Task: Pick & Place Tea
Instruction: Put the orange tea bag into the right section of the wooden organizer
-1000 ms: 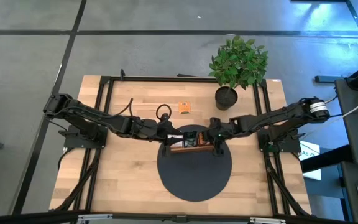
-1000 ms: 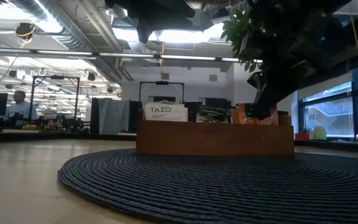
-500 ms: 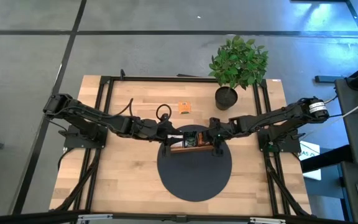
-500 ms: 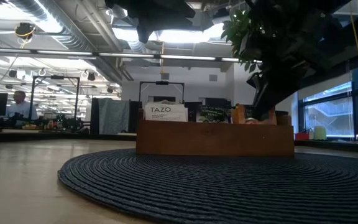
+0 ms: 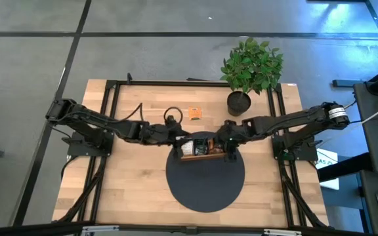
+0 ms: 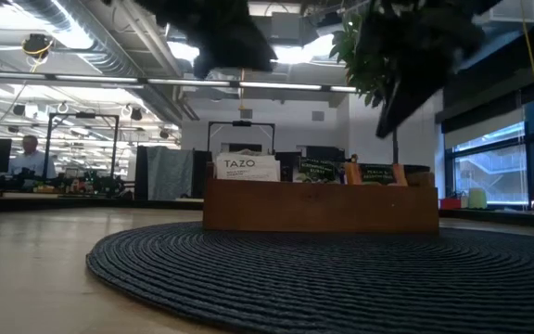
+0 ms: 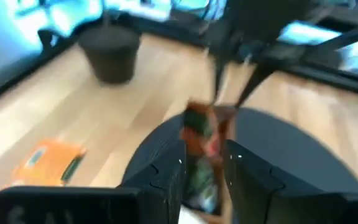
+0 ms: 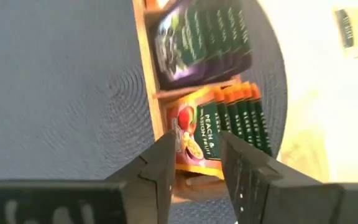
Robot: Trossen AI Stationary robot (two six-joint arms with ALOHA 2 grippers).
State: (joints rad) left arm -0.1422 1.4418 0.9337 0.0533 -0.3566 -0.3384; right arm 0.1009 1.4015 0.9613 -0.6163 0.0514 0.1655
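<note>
On the bench at 11 o'clock of the tray (image 5: 202,148), one orange sachet (image 5: 194,113) lies flat. Left gripper (image 5: 184,139): jaws spread, empty. Tray sachets (image 8: 225,127) stand upright, reading "TAZO" and "PEACH & PASSION FRUIT". Right gripper (image 5: 226,148): jaws spread, empty.

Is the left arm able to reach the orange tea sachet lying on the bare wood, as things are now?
Probably yes. The orange sachet lies alone on the table, nothing on it, near the left gripper, whose fingers are open.
</note>
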